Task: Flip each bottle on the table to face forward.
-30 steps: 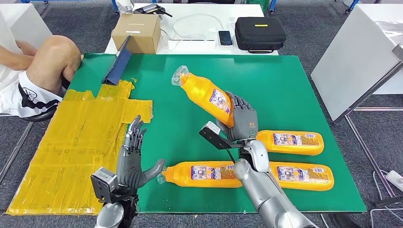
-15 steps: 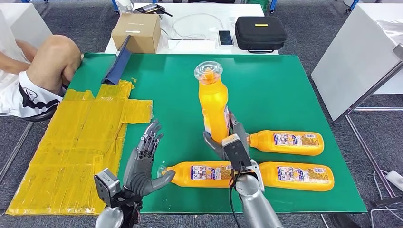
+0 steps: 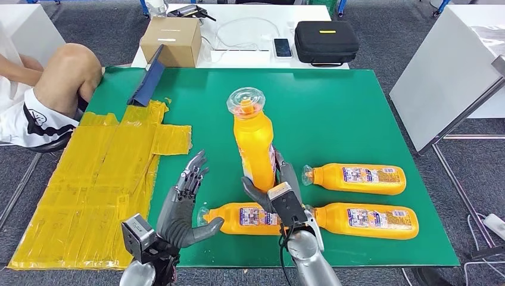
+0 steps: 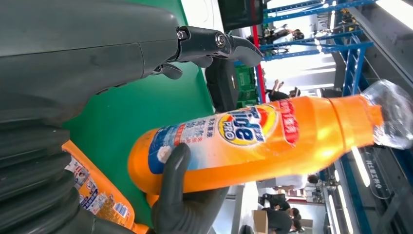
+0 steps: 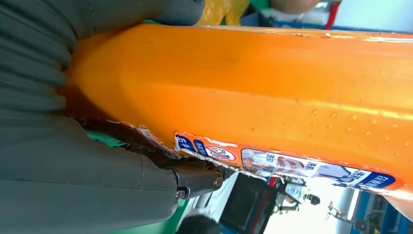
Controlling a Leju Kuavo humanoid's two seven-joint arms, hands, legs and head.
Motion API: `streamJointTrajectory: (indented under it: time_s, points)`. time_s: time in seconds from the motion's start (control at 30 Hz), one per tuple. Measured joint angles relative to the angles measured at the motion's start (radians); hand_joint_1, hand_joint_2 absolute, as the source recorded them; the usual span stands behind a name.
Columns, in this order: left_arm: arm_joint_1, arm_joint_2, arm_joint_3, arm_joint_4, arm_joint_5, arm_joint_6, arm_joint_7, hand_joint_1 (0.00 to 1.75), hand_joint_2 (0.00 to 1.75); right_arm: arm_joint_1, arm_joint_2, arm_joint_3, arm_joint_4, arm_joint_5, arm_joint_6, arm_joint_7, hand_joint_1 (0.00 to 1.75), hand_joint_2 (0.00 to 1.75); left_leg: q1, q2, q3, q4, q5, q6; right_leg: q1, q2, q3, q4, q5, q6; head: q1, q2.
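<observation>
My right hand (image 3: 281, 189) grips the base of an orange detergent bottle (image 3: 254, 146) and holds it upright above the green table (image 3: 357, 107), clear cap (image 3: 245, 99) on top. Its front label faces my left hand in the left wrist view, on the bottle (image 4: 253, 139). The right wrist view has the bottle (image 5: 272, 83) close up in the right hand (image 5: 73, 165). My left hand (image 3: 181, 208) is open, fingers spread, just left of it. Three more orange bottles lie flat: one (image 3: 247, 217) under my hands, two (image 3: 357, 179) (image 3: 369, 220) to the right.
Yellow tape (image 3: 101, 173) covers the table's left part, with a blue folder (image 3: 147, 77) at its far end. A person's knee (image 3: 65, 71) is by the far left corner. A cardboard box (image 3: 171, 39), phone (image 3: 282, 47) and black case (image 3: 326, 40) sit on the white table behind.
The right hand swung the held bottle from tilted to upright and brought it nearer and slightly left. The left hand rose and shifted right toward the bottle.
</observation>
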Motion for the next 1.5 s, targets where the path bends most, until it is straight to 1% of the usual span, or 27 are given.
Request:
streamJointTrajectory:
  time_s: [0.17, 0.3, 0.37, 0.53, 0.63, 0.8, 1.0, 1.13, 1.37, 1.5]
  points:
    - [-0.006, 0.002, 0.000, 0.000, 0.006, 0.004, 0.009, 0.00, 1.75, 0.021, 0.013, 0.043, -0.008, 0.006, 0.020, -0.020, 1.75, 1.75, 0.000, 0.000, 0.000, 0.000, 0.000, 0.000, 0.000, 0.000, 0.000, 0.000, 0.000, 0.000, 0.000, 0.000]
    - [-0.007, 0.002, -0.005, 0.000, -0.019, 0.029, 0.013, 0.00, 1.75, 0.044, 0.016, 0.093, -0.026, 0.040, 0.012, -0.038, 1.75, 1.75, 0.001, 0.000, 0.000, 0.000, 0.000, 0.000, 0.000, 0.000, -0.001, 0.000, 0.000, 0.000, 0.000, 0.000]
    - [-0.007, 0.002, -0.008, 0.000, -0.032, 0.042, 0.014, 0.00, 1.75, 0.056, 0.016, 0.120, -0.036, 0.073, -0.007, -0.046, 1.75, 1.75, 0.001, 0.000, 0.000, 0.000, 0.000, 0.000, 0.000, 0.000, -0.001, 0.000, 0.000, 0.000, 0.000, 0.000]
    - [-0.020, 0.002, -0.019, 0.009, -0.037, 0.057, 0.016, 0.00, 1.75, 0.068, 0.010, 0.211, -0.046, 0.218, -0.105, -0.077, 1.75, 1.75, 0.000, 0.000, 0.000, 0.000, 0.000, 0.000, 0.000, 0.000, -0.002, 0.000, 0.000, 0.000, 0.000, 0.000]
    - [-0.029, 0.002, -0.021, 0.017, -0.027, 0.061, 0.016, 0.00, 1.75, 0.055, 0.003, 0.259, -0.035, 0.256, -0.128, -0.069, 1.75, 1.75, 0.000, 0.000, 0.000, 0.000, 0.000, 0.000, 0.000, 0.000, -0.009, 0.000, -0.001, 0.000, 0.001, 0.000]
    - [-0.029, 0.005, -0.016, 0.028, -0.009, 0.063, 0.017, 0.00, 1.75, 0.016, -0.002, 0.319, 0.039, 0.337, -0.151, -0.005, 1.75, 1.75, 0.000, 0.001, 0.000, 0.000, 0.000, 0.000, 0.000, 0.000, -0.007, 0.000, 0.000, 0.000, 0.000, 0.000]
    - [-0.017, 0.012, 0.006, 0.033, 0.004, 0.063, 0.024, 0.00, 1.75, -0.044, 0.003, 0.353, 0.180, 0.404, -0.158, 0.039, 1.75, 1.75, 0.001, 0.001, 0.000, 0.000, 0.000, 0.000, 0.000, 0.000, -0.010, 0.000, 0.000, -0.001, 0.000, 0.000]
    - [-0.017, 0.014, 0.013, 0.034, 0.012, 0.063, 0.027, 0.00, 1.75, -0.061, 0.006, 0.357, 0.258, 0.414, -0.162, 0.052, 1.75, 1.75, 0.000, 0.001, -0.001, 0.000, 0.000, 0.000, 0.000, 0.000, -0.010, 0.000, 0.000, -0.001, 0.000, 0.000]
    - [-0.017, 0.014, 0.014, 0.034, 0.013, 0.063, 0.027, 0.00, 1.75, -0.064, 0.006, 0.357, 0.274, 0.414, -0.163, 0.055, 1.75, 1.75, 0.000, 0.001, -0.001, 0.000, 0.000, 0.000, 0.000, 0.000, -0.010, 0.000, 0.000, -0.001, 0.000, 0.000]
    - [-0.017, 0.014, 0.022, 0.034, 0.014, 0.062, 0.027, 0.00, 1.75, -0.078, 0.011, 0.357, 0.323, 0.413, -0.163, 0.056, 1.75, 1.75, 0.000, 0.001, -0.001, 0.000, 0.000, 0.000, 0.000, 0.000, -0.011, 0.000, 0.000, -0.001, 0.000, 0.000]
